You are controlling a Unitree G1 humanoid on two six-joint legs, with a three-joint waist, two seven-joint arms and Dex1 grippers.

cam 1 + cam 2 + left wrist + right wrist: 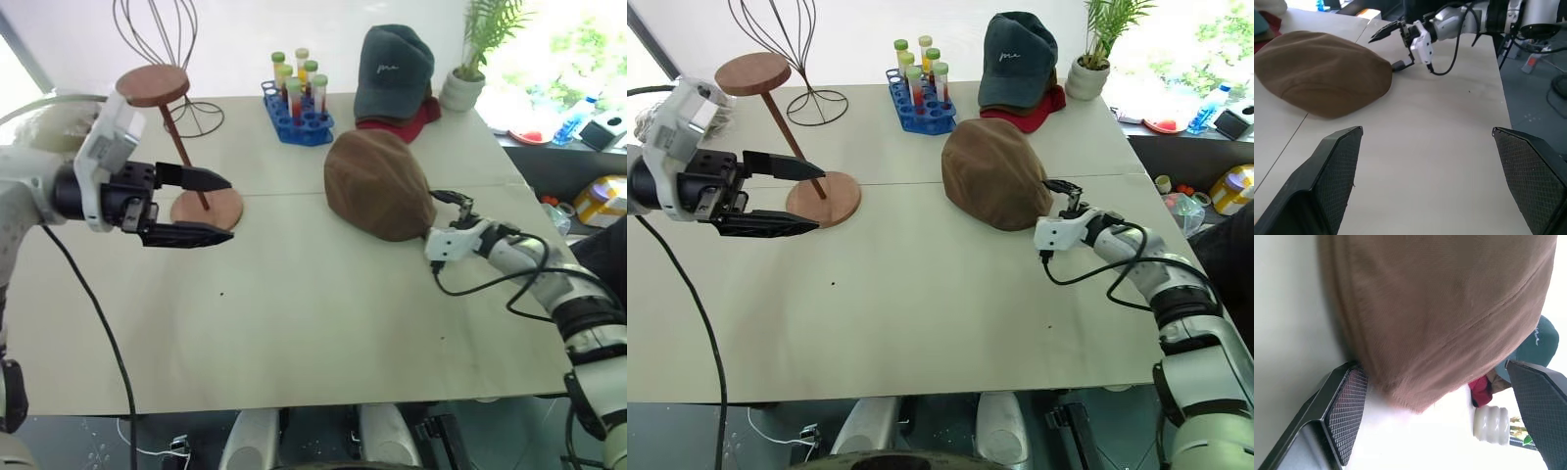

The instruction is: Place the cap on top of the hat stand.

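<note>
- While the cap [378,183] is lying flat on the surface [294,313] right of centre in the head views, its long axis is running from upper left to lower right, with the narrower lower-right end pointing at the right gripper [453,210].
- That gripper is sitting just beside this end, its jaws standing wide apart and holding nothing; in the right wrist view the cap's edge is lying between them, though I cannot tell whether they are touching it.
- By my judgement the right arm is much the nearer.
- Over at centre left, the left gripper [201,208] is hovering in front of the hat stand [176,137], jaws wide and empty, well apart from the cap.
- The stand's disc top is sitting at upper left, bare.
</note>
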